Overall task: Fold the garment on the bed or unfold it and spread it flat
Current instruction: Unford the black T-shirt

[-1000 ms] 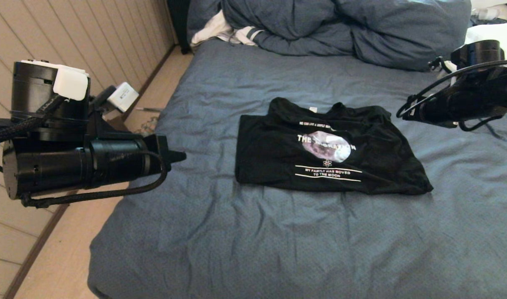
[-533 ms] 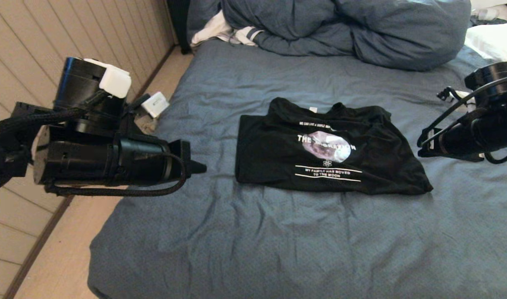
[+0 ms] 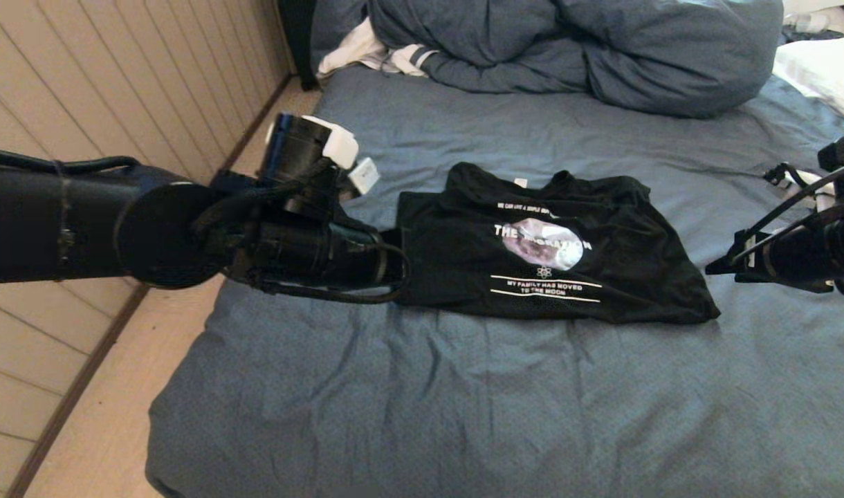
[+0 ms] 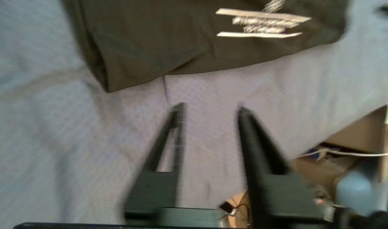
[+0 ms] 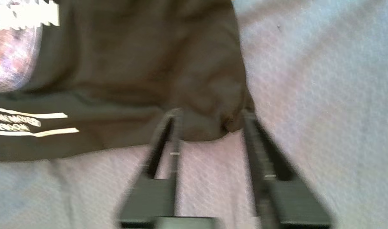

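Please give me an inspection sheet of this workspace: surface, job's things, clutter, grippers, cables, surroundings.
Surface: bed, wrinkled blue-grey cover.
Job's things: black T-shirt, partly folded, print up.
Clutter: bunched duvet, white striped cloth, white pillow at the far end.
Grippers: left gripper open over the bed beside the shirt's left edge; right gripper open at its right corner.
Cables: black cables along both arms.
Surroundings: panelled wall, wooden floor on the left.

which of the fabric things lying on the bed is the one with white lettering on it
The black T-shirt, lying mid-bed between the two grippers: it alone carries lettering and a round moon print. The bunched blue-grey duvet and the white striped cloth beyond it show no lettering.
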Robot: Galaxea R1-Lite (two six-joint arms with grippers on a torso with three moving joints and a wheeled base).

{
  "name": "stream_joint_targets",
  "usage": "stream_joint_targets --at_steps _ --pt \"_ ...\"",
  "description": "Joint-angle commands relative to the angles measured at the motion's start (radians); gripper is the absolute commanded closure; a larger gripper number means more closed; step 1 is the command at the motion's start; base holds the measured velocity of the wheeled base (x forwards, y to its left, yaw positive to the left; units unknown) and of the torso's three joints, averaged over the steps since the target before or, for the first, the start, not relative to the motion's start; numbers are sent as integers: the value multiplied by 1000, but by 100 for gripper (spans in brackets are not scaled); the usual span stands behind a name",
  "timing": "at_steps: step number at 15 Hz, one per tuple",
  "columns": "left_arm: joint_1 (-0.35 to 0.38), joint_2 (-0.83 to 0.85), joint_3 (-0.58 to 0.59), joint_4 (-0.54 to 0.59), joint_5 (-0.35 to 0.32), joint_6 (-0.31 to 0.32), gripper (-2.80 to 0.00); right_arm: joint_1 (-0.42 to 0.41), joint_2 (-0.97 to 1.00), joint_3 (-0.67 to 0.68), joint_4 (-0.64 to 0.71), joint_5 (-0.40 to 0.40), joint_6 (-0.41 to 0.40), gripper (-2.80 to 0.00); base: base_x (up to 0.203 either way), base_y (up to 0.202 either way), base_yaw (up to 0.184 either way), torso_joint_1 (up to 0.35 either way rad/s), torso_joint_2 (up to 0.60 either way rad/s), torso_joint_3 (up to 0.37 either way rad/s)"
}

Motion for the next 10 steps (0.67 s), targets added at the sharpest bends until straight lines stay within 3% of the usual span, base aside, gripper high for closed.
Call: stream_joint_targets --at_steps 1,4,10 --pt "-12 118 -22 0 7 3 -280 -2 -6 7 1 1 2 -280 0 0 0 0 0 0" --pt "-13 175 -16 -5 72 20 -280 -17 -22 25 -4 13 2 -280 0 0 0 0 0 0" --pt "50 245 -33 -97 87 56 -280 -18 -19 80 -112 40 2 -280 0 0 0 0 0 0"
